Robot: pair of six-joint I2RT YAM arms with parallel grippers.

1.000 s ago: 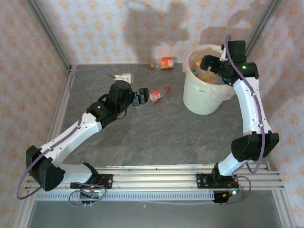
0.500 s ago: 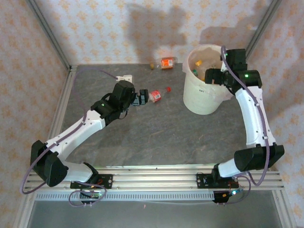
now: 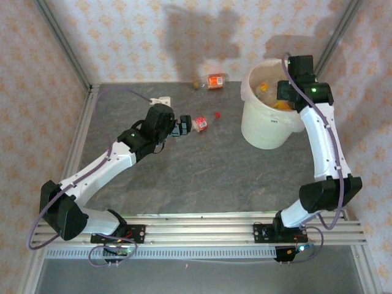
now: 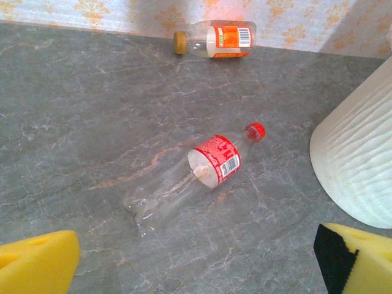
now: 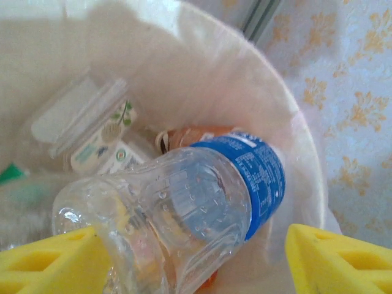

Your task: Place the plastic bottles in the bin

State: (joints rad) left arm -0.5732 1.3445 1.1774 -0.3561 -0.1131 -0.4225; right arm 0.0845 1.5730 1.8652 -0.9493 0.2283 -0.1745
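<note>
A clear plastic bottle with a red label and red cap lies on the grey table just ahead of my left gripper, which is wide open and empty. In the top view that bottle lies right at the gripper's tips. A second bottle with an orange label lies by the back wall. My right gripper hangs over the cream-white bin, jaws apart. A blue-labelled bottle lies between them on top of other bottles; the right finger stands apart from it.
The small white object at the left wrist is its camera mount. The bin's wall stands close on the right of the red-labelled bottle. Papered walls and metal rails close in the table at the back and sides.
The right wrist has drawn back toward the bin's right rim and its jaws have narrowed. The bin has shifted slightly right. The left gripper edged closer to the red-labelled bottle, then held still.
</note>
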